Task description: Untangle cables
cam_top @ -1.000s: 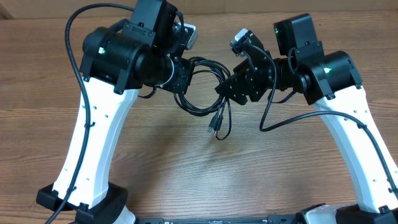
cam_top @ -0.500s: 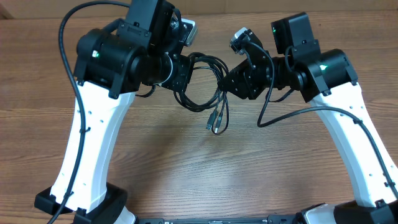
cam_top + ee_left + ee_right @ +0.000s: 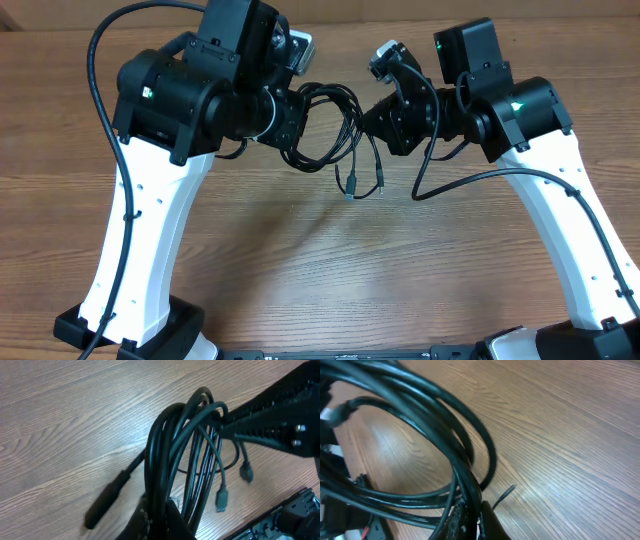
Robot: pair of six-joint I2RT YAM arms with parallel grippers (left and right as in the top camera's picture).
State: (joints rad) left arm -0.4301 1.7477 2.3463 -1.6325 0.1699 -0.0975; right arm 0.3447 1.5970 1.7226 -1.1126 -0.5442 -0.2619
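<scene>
The cables (image 3: 159,455) hang as one coiled bundle in the air between the two arms, over the far middle of the table (image 3: 300,270). Nothing has come apart yet: several loops lie stacked on each other, and thinner strands cross through the middle of the coil. Two plug ends (image 3: 221,500) dangle free below it, clear of the wood.

The left gripper (image 3: 161,512) is closed on the left side of the coil, with the thick strands running straight down between its fingers. The right gripper (image 3: 470,516) seems to be clamped on the right side in the same way, though its view is so close and blurred that the fingers barely show. The two grippers sit near each other with only the coil between them.

The main risk is in pulling. Each gripper appears to hold several strands at once, so moving the arms apart would likely draw the loops tighter, not free them. The thinner strands crossing inside the coil could cinch into a knot.

The dangling plugs are a second worry. If the bundle is turned or lifted, a plug could swing through a loop and catch there, adding a tangle.

A hard pull could also drag the smooth cords through the fingers, and the whole coil would drop to the table.

The right arm's own thick lead (image 3: 470,180) sags close to the right of the plugs and could snag them.
</scene>
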